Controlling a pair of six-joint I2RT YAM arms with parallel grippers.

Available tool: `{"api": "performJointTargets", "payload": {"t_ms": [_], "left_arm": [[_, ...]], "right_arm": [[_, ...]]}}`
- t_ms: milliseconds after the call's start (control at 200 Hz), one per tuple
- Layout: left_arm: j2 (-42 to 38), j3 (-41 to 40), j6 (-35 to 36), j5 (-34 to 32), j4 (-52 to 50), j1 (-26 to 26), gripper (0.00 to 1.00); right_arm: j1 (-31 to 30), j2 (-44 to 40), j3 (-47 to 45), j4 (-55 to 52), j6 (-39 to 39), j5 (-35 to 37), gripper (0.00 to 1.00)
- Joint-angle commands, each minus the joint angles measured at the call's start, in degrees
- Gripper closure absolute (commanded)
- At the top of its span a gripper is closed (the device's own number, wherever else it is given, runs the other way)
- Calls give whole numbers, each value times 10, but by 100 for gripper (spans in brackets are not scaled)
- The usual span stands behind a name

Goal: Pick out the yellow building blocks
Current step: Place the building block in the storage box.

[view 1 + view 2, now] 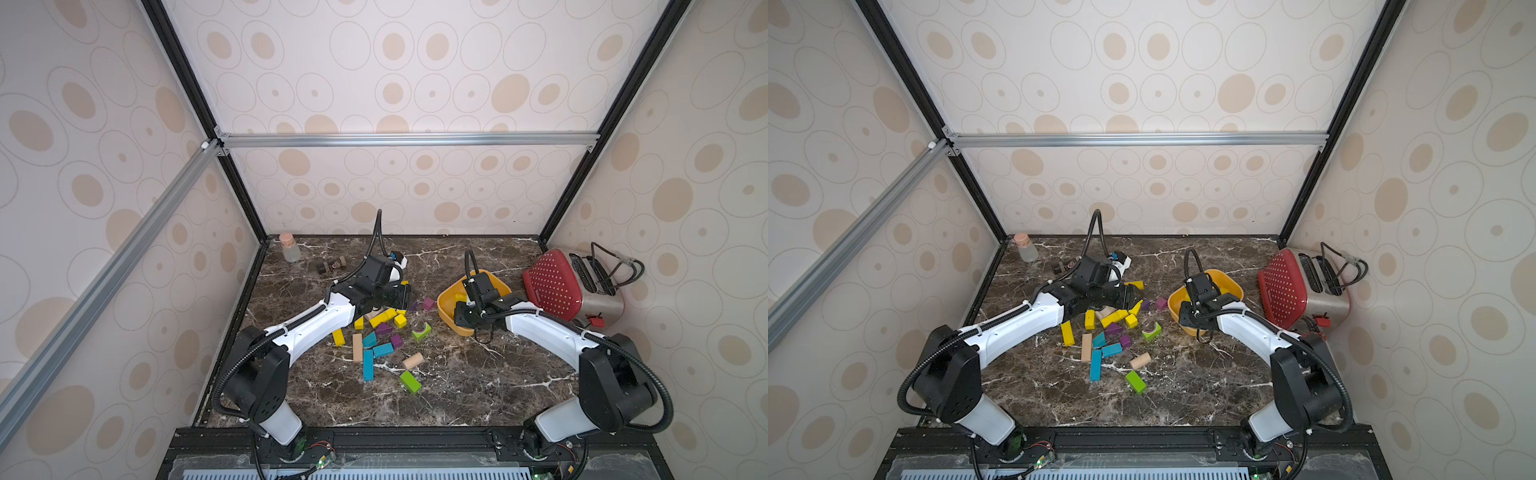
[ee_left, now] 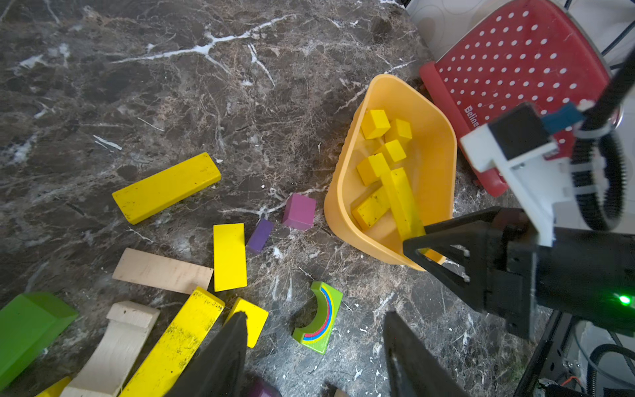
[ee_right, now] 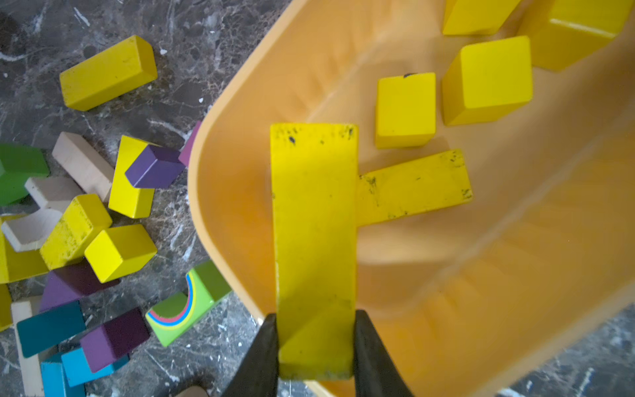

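Right wrist view: yellow bar (image 3: 314,213) pinched in right end effector (image 3: 315,314), over bowl (image 3: 515,275), perhaps touching.

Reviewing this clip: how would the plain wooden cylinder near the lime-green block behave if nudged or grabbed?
The wooden cylinder lies on its side on the smooth marble tabletop, so a sideways nudge would probably roll it. It looks like solid wood, so likely stiff under a grip. Its curved side may slip in a pinch.

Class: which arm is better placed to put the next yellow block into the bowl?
Right. The right end effector is shut on a yellow bar over the orange bowl; the left end effector hangs open and empty above loose yellow blocks.
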State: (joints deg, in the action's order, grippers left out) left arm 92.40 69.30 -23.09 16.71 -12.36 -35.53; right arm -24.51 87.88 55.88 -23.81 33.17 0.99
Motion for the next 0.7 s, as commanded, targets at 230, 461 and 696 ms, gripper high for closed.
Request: {"api": "performJointTargets", "payload": {"t_ms": [230, 461, 696], "left_arm": [[15, 41, 48, 0, -46, -4, 37], [10, 30, 49, -2, -48, -4, 37], [8, 35, 55, -10, -56, -4, 37]], "right_arm": [[39, 88, 64, 44, 39, -53, 100], [42, 113, 82, 53, 44, -55, 93], [41, 117, 92, 47, 42, -54, 79]]}}
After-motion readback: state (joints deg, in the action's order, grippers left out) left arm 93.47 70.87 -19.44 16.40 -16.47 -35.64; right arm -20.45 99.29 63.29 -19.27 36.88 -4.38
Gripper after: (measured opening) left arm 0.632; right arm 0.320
